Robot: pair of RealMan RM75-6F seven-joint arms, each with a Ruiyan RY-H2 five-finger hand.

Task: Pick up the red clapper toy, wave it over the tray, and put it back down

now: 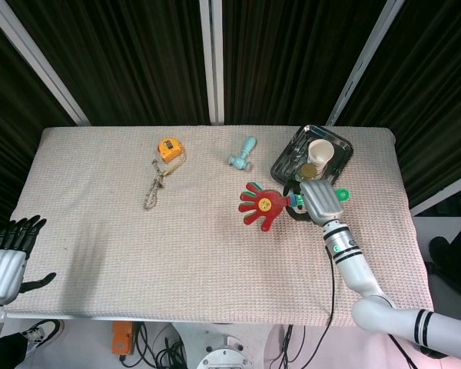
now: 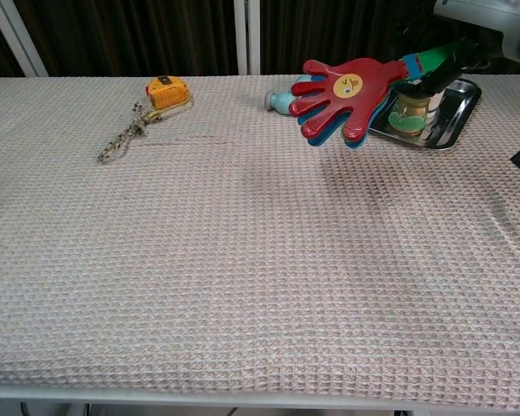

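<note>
A yellow tape measure [image 1: 169, 148], cord [image 1: 152, 188] and teal toy hammer lie apart.

The tray [image 1: 338, 143] sits at the table's [image 1: 215, 254] far right corner with a cup [image 1: 320, 151] and a jar [image 2: 410, 111] in it; the right hand [image 1: 318, 200] holds the clapper [image 1: 264, 205] above the cloth, just left of the tray's near end. Left of the tray along the far edge lie a small tool [image 1: 243, 154], then a tape measure [image 1: 168, 148] with a cord [image 1: 152, 190] trailing toward the near side. The left hand [image 1: 6, 257] hangs off the near left corner
</note>
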